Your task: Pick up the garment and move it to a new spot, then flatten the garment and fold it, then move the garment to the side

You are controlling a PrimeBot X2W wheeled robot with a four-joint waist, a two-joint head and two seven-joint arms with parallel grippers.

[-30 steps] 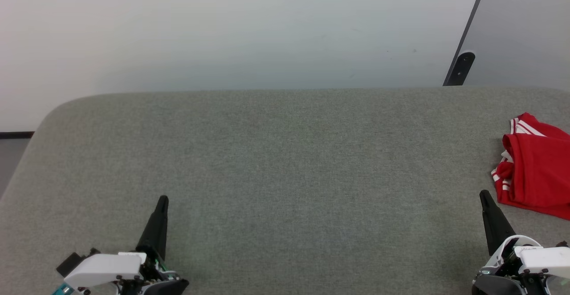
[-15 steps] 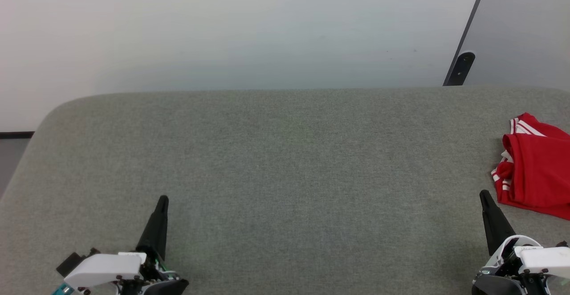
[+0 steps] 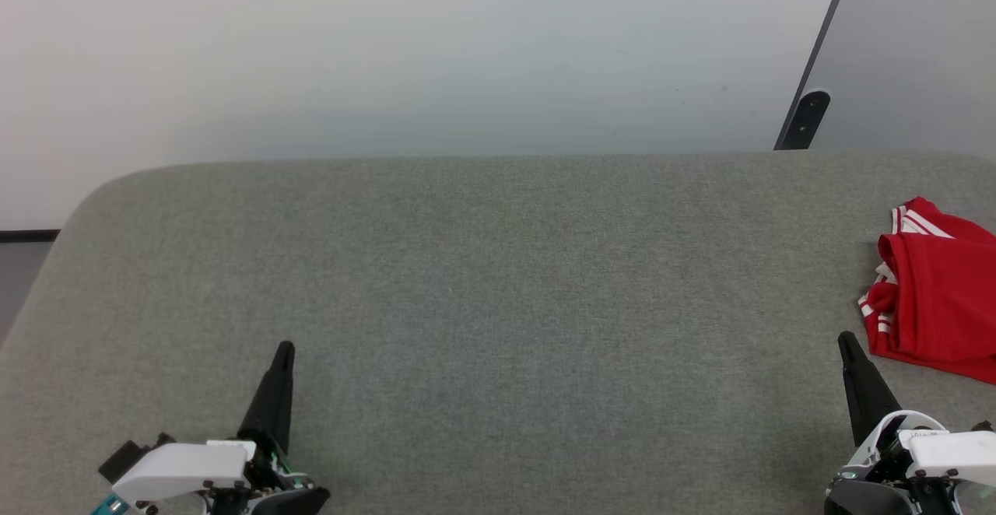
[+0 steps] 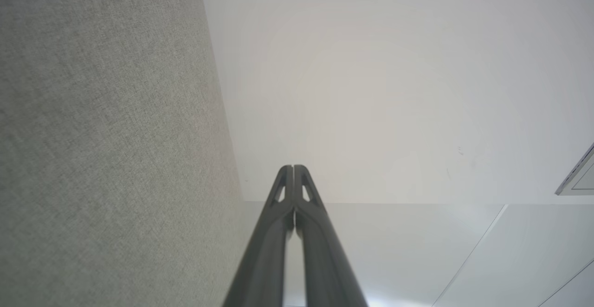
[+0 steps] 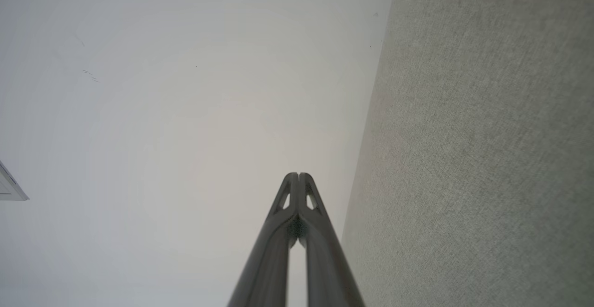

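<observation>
While both arms sit low at the near edge, the garment (image 3: 934, 289) lies bunched on the right side of the grey pad (image 3: 498, 305), partly cut off by the right border of the head view. Neither arm touches it.

Grippers: the left gripper (image 3: 285, 348) is clenched on nothing, its two dark fingers pressed tip to tip at near left. The right gripper (image 3: 844, 338) is likewise clenched and empty, its tip near the garment's near-left hem but apart from it.

Handling, as judged: the garment looks light, limp and thin. It should drape and sag when lifted, will not hold a shape, and carries no risk of breakage. Its layers are folded over one another, so a pinch may take several plies at once or only the top one. The best hold appears to be the exposed left edge, where the striped trim bunches into a thicker roll. The fingers must open first. A second hold on an opposite edge would help in spreading it flat.

Materials: the garment is bright red soft knit with white-and-red striped bands, rumpled into rounded folds. The pad is a matt grey-green woven cloth, finely textured, with rounded far corners, likely to grip cloth somewhat. Behind it stands a plain pale wall (image 3: 389, 48), smooth and bare, with a dark fitting (image 3: 805, 118) at far right.
</observation>
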